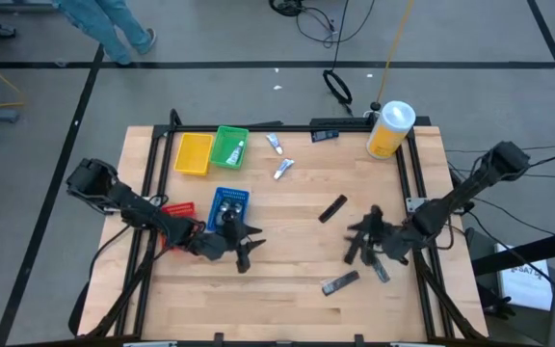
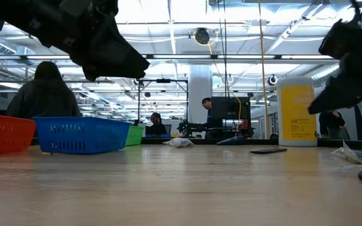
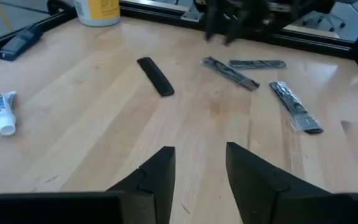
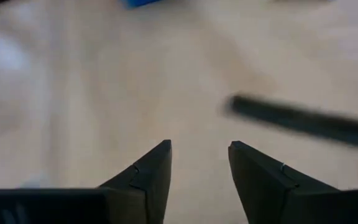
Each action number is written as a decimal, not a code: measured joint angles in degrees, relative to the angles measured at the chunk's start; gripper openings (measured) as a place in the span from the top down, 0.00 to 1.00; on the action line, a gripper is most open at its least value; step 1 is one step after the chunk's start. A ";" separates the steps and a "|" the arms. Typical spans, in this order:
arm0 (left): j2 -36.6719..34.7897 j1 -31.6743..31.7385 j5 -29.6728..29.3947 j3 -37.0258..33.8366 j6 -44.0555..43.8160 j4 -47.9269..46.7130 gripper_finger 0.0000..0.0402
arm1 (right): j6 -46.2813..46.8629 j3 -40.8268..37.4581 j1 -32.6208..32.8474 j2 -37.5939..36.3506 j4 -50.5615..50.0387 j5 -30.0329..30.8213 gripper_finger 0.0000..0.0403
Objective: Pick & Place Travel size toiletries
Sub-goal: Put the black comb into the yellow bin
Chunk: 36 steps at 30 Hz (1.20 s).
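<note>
I am between picks: both my pincers are empty above the table, and most toiletries still lie loose on the wood. One tube already sits in the green tray; the blue tray has a few small shiny things in it that I cannot make out.

My right pincer hangs over the right half of the table with its fingers spread, holding and touching nothing. A dark flat piece lies just ahead of it, off to one side. I judge this the likeliest next pick: it calls for swinging over the piece, lining the fingers across its narrow width, then descending.

My left pincer hovers just below the blue tray, fingers parted, nothing between them. From its wrist I see a black comb-like piece, three wrapped flat pieces and a tube, all well apart from its fingertips.

Two more tubes lie near the back edge.
</note>
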 joint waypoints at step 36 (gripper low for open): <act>4.68 14.38 13.74 4.22 2.73 -0.44 0.97 | -28.15 24.75 -17.64 38.47 19.26 -15.26 0.91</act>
